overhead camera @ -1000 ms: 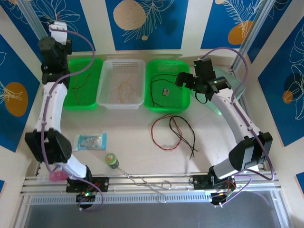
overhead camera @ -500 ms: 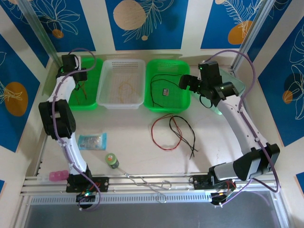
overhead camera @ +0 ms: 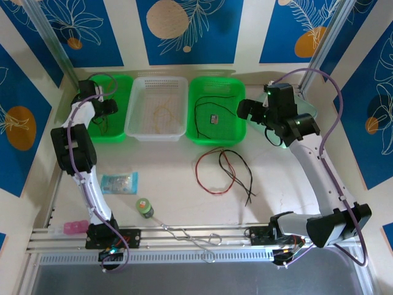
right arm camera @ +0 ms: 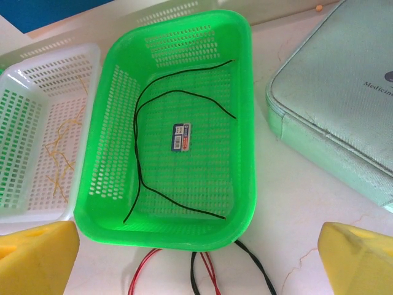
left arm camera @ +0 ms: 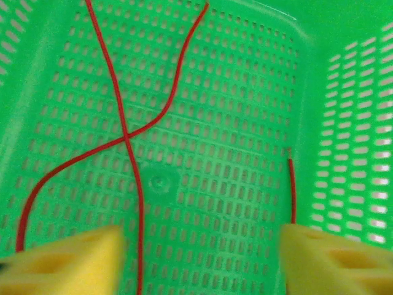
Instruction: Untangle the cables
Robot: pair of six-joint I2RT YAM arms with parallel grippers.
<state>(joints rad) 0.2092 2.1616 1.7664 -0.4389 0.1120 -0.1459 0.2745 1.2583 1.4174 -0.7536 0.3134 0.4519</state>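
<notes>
Fingers (left arm camera: 61, 264) of left gripper (left arm camera: 199, 267) stand wide apart with nothing between, pointing down into left green basket (left arm camera: 344, 123). Red cable (left arm camera: 126, 138) crosses itself on the floor just ahead, right wall close. Left arm folded, elbow high, wrist probably near far rim. Right gripper (right arm camera: 196, 261) also wide and empty, hanging just beyond right rim of right green basket (right arm camera: 244, 123), which holds black cable (right arm camera: 138, 141). Pale green case (right arm camera: 344, 92) just right. Red-black tangle (overhead camera: 224, 169) sits on open table (overhead camera: 178, 196).

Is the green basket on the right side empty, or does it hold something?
Not empty. A black cable lies on the floor of the green basket, near a small label.
</notes>
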